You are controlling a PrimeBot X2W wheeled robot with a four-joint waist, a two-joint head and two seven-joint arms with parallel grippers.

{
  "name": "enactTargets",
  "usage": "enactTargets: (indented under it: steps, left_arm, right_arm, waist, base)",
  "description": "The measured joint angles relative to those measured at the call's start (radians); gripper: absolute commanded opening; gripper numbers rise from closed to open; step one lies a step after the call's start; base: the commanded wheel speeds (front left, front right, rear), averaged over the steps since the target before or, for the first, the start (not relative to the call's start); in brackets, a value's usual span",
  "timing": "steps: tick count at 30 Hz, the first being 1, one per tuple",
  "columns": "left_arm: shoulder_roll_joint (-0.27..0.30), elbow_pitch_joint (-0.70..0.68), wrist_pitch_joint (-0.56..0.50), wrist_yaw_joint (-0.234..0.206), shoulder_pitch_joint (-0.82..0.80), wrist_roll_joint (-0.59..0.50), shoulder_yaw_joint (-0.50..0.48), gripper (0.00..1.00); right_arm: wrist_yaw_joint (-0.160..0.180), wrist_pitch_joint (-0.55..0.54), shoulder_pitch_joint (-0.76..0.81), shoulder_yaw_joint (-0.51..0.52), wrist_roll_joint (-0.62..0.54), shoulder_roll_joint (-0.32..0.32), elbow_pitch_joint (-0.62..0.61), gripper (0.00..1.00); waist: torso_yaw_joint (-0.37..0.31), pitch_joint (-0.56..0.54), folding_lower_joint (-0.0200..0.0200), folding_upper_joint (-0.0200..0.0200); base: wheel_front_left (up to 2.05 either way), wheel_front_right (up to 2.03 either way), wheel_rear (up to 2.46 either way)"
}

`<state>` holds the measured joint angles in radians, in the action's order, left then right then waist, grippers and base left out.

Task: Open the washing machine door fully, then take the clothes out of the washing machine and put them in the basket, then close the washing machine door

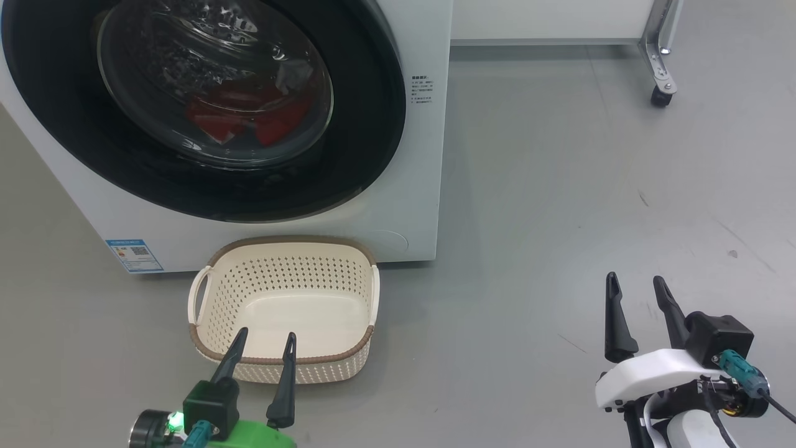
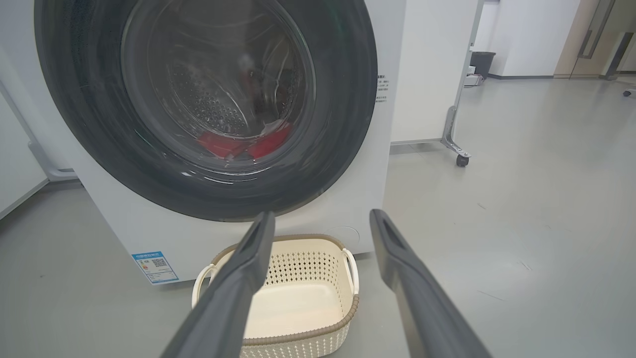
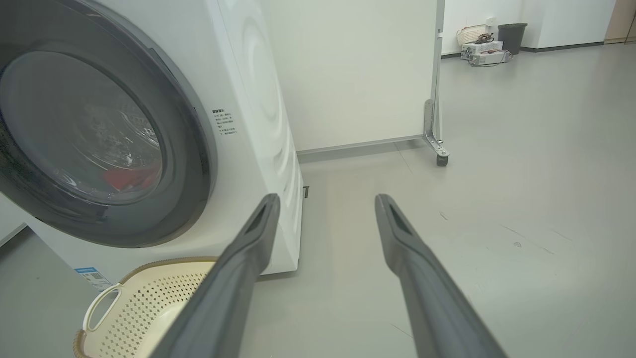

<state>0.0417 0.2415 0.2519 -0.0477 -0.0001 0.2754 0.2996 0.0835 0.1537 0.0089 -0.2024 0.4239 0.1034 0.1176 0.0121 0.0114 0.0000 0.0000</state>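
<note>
The white washing machine (image 1: pixel 423 205) stands ahead with its round black-rimmed door (image 1: pixel 360 155) closed against its front. Red clothes (image 1: pixel 249 118) lie in the drum, seen through the glass, also the clothes (image 2: pixel 243 144) in the left wrist view. The cream basket (image 1: pixel 283 255) with a brown rim sits empty on the floor in front of the machine. My left gripper (image 1: pixel 266 339) hovers open over the basket's near rim. My right gripper (image 1: pixel 634 283) is open above bare floor, well right of the basket. The door (image 3: pixel 194 149) and basket (image 3: pixel 129 308) also show in the right wrist view.
Grey floor (image 1: pixel 559 186) spreads to the right of the machine. A white partition on a metal castor foot (image 1: pixel 660 81) stands behind, at the right. Far off, a dark bin (image 3: pixel 512 37) and boxes sit by the wall.
</note>
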Motion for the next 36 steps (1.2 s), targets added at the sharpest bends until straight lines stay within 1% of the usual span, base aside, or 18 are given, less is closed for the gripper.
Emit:
enactTargets:
  steps: [2,4,20,23,36]
  left_arm:
    - [0.000,0.007,0.000,-0.001,-0.001,0.003,0.003,1.00]
    - [0.000,0.013,0.000,-0.002,-0.002,0.006,0.007,1.00]
    - [0.000,0.044,0.000,-0.019,-0.021,0.005,0.024,1.00]
    - [0.000,0.048,0.000,-0.019,-0.022,0.005,0.025,1.00]
    - [0.000,0.057,0.000,-0.028,-0.032,0.006,0.031,1.00]
  right_arm:
    - [0.000,-0.001,0.000,0.000,-0.004,0.000,0.005,1.00]
    - [0.007,-0.007,0.000,-0.001,-0.004,-0.001,0.007,1.00]
    - [0.009,-0.009,-0.001,-0.002,-0.012,-0.004,0.024,1.00]
    - [0.016,-0.009,-0.001,-0.003,-0.012,-0.006,0.026,1.00]
    - [0.016,-0.009,-0.002,-0.005,-0.015,-0.007,0.034,1.00]
  waist:
    - [0.000,-0.001,0.0000,0.0000]
    - [-0.001,-0.002,0.0000,0.0000]
    - [-0.001,-0.007,0.0000,0.0000]
    - [-0.002,-0.008,0.0000,0.0000]
    - [-0.004,-0.009,0.0000,0.0000]
  base:
    - [0.00,0.00,0.00]
    - [0.00,0.00,0.00]
    - [0.00,0.00,0.00]
    - [0.00,0.00,0.00]
    - [0.00,0.00,0.00]
